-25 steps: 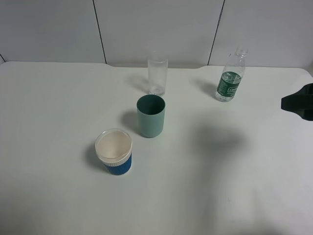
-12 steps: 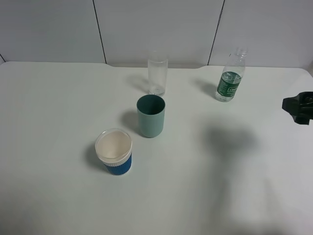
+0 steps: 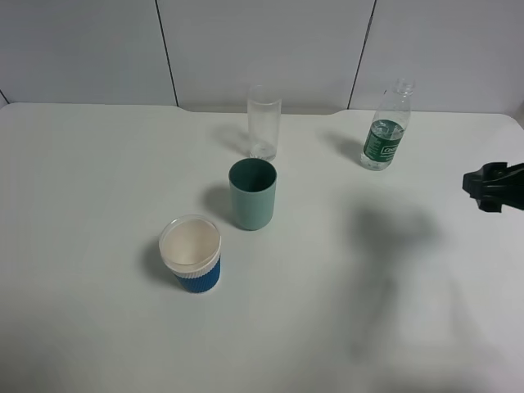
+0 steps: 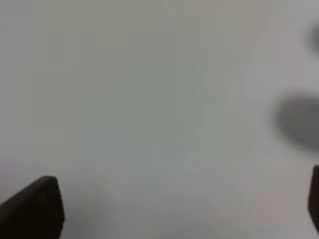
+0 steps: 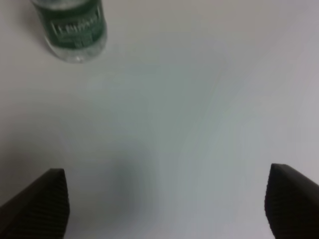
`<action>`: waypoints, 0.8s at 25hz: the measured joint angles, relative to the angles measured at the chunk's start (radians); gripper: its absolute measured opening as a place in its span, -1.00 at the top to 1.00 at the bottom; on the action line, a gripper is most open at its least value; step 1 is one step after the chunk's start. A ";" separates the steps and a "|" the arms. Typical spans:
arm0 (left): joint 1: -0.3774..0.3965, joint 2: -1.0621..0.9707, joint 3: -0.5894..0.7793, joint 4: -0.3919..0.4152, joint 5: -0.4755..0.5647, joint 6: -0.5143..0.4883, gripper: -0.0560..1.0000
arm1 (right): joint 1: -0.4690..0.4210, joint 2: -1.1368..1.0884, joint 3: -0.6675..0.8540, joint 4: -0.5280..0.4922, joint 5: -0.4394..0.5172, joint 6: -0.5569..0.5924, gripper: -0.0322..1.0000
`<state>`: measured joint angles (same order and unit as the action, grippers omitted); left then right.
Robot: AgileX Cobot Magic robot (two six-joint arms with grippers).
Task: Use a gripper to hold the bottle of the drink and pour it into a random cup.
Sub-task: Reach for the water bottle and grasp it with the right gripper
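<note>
The bottle of the drink (image 3: 385, 127) stands upright and capless at the back right of the table; its green label fills a corner of the right wrist view (image 5: 72, 27). The teal-green cup (image 3: 252, 194) stands near the middle, empty. My right gripper (image 3: 481, 187) pokes in from the right edge, in front of the bottle and to its right, well apart from it. Its fingers (image 5: 37, 201) are spread wide with only bare table between them (image 5: 164, 209). The left gripper (image 4: 172, 209) is open over bare table and out of the high view.
A tall clear glass (image 3: 264, 123) stands behind the cup. A blue cup with a white rim (image 3: 191, 252) sits in front of it to the left. The white table (image 3: 98, 164) ends at a panelled wall behind.
The right gripper has edged leftward into the high view and slightly nearer the front. Its shadow on the table has drifted right. Bottle and cups have not moved.
</note>
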<state>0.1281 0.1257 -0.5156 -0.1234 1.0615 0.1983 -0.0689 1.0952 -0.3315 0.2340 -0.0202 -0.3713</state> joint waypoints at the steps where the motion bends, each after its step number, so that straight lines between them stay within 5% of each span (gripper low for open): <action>1: 0.000 0.000 0.000 0.000 0.000 0.000 -0.99 | 0.000 0.041 0.002 -0.011 -0.031 0.000 -0.58; 8: 0.000 0.000 0.000 0.000 0.000 0.000 -0.99 | 0.058 0.244 0.004 -0.112 -0.229 0.040 -0.58; 20: 0.000 0.000 0.000 0.000 0.000 0.000 -0.99 | 0.104 0.459 0.004 -0.129 -0.633 0.060 -0.58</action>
<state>0.1281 0.1257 -0.5156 -0.1234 1.0615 0.1983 0.0352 1.5537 -0.3272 0.1047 -0.6532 -0.3111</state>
